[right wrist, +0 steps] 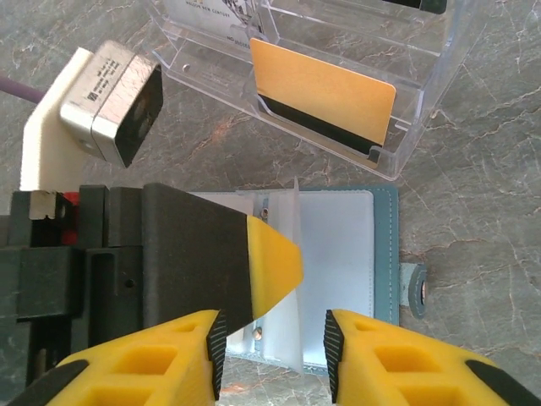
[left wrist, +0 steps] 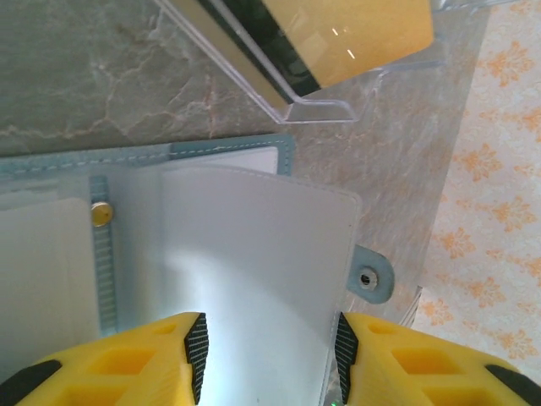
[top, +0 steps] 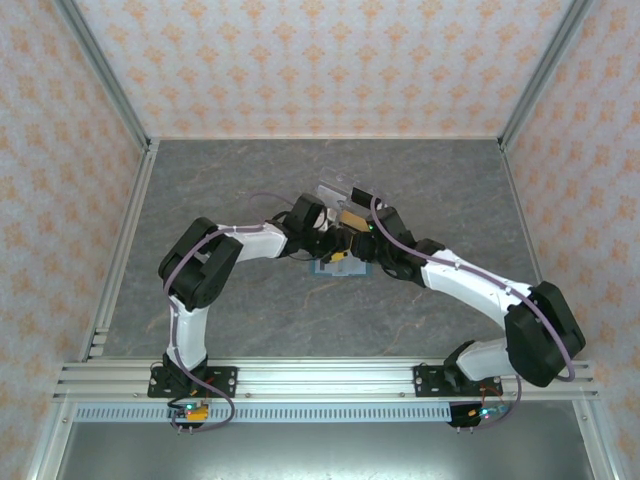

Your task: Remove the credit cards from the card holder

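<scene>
Near the middle of the table (top: 250, 320), on a grey marbled surface: the card holder (top: 330, 268), open and flat, largely under both wrists from above, with a sliver of teal edge showing. Just beyond it, a clear stand (top: 335, 190) of rigid see-through plastic with stepped slots.

Closer, from the left wrist:
- A teal cover with pale stitching along the rim and a soft matte grey-blue lining.
- A small round brass stud (left wrist: 101, 214) on a stitched teal strip.
- A rounded closing tab (left wrist: 370, 277) with a metal snap socket.
- One smooth pale leaf (left wrist: 254, 245), round-cornered, lifted off the lining.
- Spread apart, the left gripper (left wrist: 269, 359), with yellow fingers and ribbed black pads (left wrist: 196, 347) over that leaf's face, pinching nothing.

From the right wrist, a side-on look at the same spot:
- A thin translucent leaf (right wrist: 296, 254) standing upright, seen edge-on.
- The left arm's black finger mount and yellow tip over the holder's left half.
- A boxy grey camera (right wrist: 114, 101) above it.
- Likewise spread, the right gripper (right wrist: 272, 355), jaws either side of the upright leaf's near end, contact impossible to judge.
- In the stand, a yellow card (right wrist: 325, 93) with a black stripe along its lower edge, and farther back a white printed card (right wrist: 211, 21).

Long axis of the opened holder left-right across both wrist views, with the tab pointing right in each.
</scene>
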`<move>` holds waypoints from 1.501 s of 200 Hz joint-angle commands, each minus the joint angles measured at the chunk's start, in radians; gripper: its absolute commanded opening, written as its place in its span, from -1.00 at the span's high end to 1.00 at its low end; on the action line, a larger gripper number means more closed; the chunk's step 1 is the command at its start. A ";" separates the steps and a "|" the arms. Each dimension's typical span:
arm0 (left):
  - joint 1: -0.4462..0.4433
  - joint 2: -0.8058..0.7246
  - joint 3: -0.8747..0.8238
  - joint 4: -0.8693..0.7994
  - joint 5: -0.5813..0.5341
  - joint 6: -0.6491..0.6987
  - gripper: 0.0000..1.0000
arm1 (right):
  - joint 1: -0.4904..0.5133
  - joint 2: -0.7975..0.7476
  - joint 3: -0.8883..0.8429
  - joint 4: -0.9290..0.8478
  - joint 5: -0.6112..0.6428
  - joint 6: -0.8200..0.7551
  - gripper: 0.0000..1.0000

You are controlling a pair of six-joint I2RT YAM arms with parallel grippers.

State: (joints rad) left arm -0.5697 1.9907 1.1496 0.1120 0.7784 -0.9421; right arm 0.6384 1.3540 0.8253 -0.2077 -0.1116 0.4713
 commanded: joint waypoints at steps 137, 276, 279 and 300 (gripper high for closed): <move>0.175 -0.272 -0.163 -0.246 -0.172 0.124 0.03 | 0.082 0.450 0.374 -0.265 -0.050 -0.080 -0.11; 0.116 -0.200 -0.162 -0.187 -0.108 0.094 0.27 | 0.075 0.566 0.350 -0.329 -0.002 -0.081 0.23; 0.113 -0.196 -0.160 -0.187 -0.108 0.094 0.27 | 0.074 0.567 0.349 -0.328 -0.002 -0.081 0.23; 0.099 -0.172 -0.149 -0.184 -0.106 0.089 0.28 | 0.070 0.567 0.343 -0.322 -0.008 -0.082 0.24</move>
State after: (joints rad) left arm -0.4587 1.7878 0.9741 -0.0811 0.6559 -0.8623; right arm 0.7208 1.8896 1.2144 -0.4831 -0.1501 0.3889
